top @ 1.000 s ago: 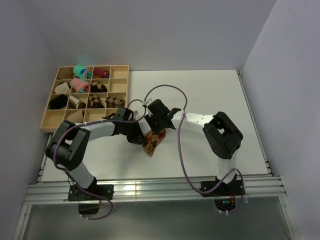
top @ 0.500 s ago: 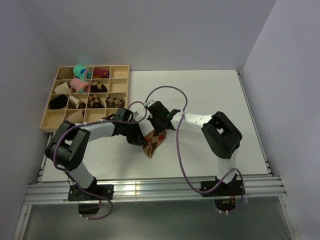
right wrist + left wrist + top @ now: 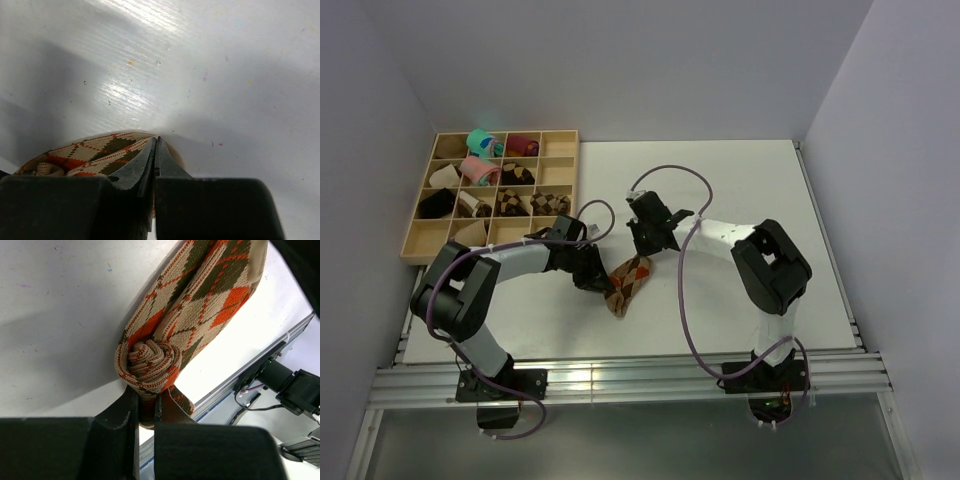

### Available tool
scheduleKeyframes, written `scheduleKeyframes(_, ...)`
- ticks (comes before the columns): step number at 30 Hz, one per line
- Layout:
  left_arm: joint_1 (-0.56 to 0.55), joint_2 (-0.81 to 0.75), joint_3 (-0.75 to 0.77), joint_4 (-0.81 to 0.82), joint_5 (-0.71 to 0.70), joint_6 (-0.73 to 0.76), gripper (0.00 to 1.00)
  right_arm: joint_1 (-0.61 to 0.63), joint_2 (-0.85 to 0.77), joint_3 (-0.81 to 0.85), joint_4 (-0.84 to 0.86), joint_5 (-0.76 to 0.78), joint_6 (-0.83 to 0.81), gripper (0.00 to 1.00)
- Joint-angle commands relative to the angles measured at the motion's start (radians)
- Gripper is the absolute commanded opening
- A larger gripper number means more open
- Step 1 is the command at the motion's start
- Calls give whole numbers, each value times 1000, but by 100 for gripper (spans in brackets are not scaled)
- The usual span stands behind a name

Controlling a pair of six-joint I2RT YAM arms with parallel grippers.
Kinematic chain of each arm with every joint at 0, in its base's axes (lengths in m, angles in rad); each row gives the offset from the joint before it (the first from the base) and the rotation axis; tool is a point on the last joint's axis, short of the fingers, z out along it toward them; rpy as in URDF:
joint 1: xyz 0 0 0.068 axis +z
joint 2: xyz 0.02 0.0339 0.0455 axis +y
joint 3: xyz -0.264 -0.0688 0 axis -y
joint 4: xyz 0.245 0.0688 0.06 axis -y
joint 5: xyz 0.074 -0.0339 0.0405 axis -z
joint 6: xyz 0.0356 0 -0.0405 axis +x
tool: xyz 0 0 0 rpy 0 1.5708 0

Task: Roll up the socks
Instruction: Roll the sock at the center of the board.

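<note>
Socks (image 3: 629, 281): tan argyle with dark brown and orange-red diamonds, over the white table (image 3: 750, 190) a little left of its middle, between the two grippers. Wound into a tight spiral at the near-left end, flat and unrolled from there toward the far right. Seen close in the left wrist view (image 3: 200, 285) as a coil of ribbed fabric with the loose length running away from it. Seen in the right wrist view (image 3: 100, 152) at the lower left, with part of the coil showing too.

Left gripper (image 3: 601, 284): closed, clamped on the rolled end, dark fingers (image 3: 125, 407) pinching fabric just below the coil.

Right gripper (image 3: 648, 243): jaws pressed together with no gap, tips (image 3: 156, 142) at the far edge of the unrolled end. Cannot tell whether any fabric is caught between them.

Far left on the table: wooden tray (image 3: 413, 243) split into compartments, well apart from the work. Inside it, a teal roll (image 3: 480, 140) and a maroon roll (image 3: 523, 146) in the far row, a pink roll (image 3: 480, 170) one row nearer, brown-and-cream argyle rolls (image 3: 515, 203) nearer again.

Purple cable (image 3: 682, 300) looping from the right arm down to its base at the near edge.
</note>
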Motion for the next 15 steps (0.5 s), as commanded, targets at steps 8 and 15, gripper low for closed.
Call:
scheduleKeyframes(8,-10,57,12,-113,-90,-31,1,-8,-151,-67,92,-101,4,45)
scheduleKeyframes(15,-10,104,59,-141,-118,-102,1,153,-416,-266,208,-1,-68,57)
